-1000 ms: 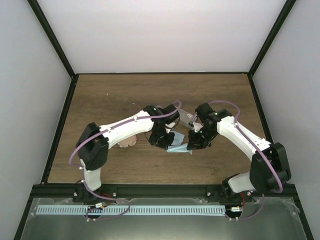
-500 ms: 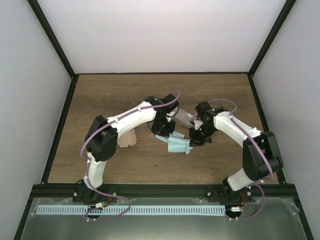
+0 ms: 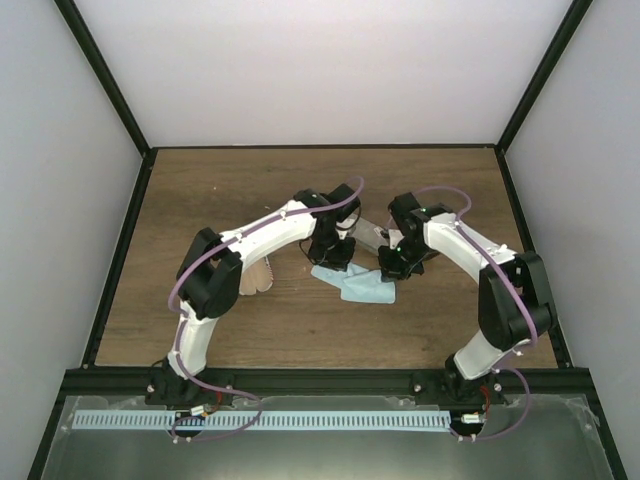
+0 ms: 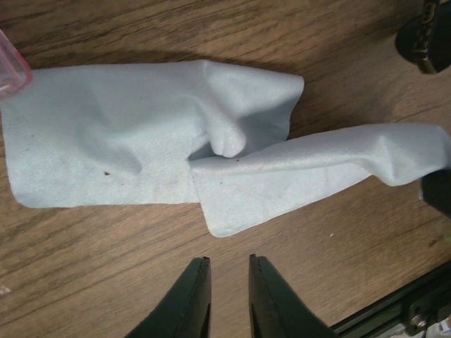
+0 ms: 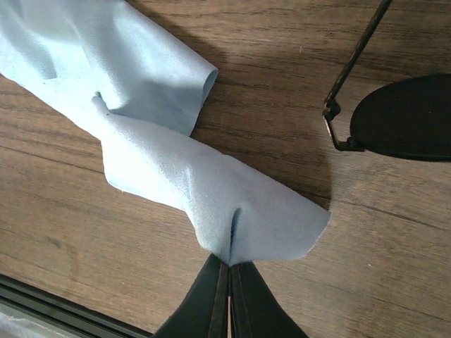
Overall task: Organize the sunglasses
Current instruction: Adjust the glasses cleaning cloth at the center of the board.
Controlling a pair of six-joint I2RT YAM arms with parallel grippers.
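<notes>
My right gripper [image 5: 229, 266] is shut on a fold of a light blue cloth [image 5: 211, 201], which it holds just above the wood; in the top view it [image 3: 390, 267] is at the cloth's right end. A pair of sunglasses with a thin black wire frame and a dark lens [image 5: 403, 116] lies on the table just beyond the cloth. My left gripper [image 4: 227, 262] is slightly open and empty, just short of the cloths' near edge. A second light blue cloth [image 4: 106, 134] lies flat to the left. The purple-pink sunglasses are partly in view at the edge of the left wrist picture.
A pink-striped oval case [image 3: 258, 275] lies left of the cloths. A clear grey case [image 3: 368, 233] lies between the two arms, behind the cloths [image 3: 358, 287]. Black rails border the table.
My left gripper has moved back off the cloths and now hangs empty. The cloths have spread out flatter on the table. My right gripper has shifted slightly away, still pinching its cloth.
</notes>
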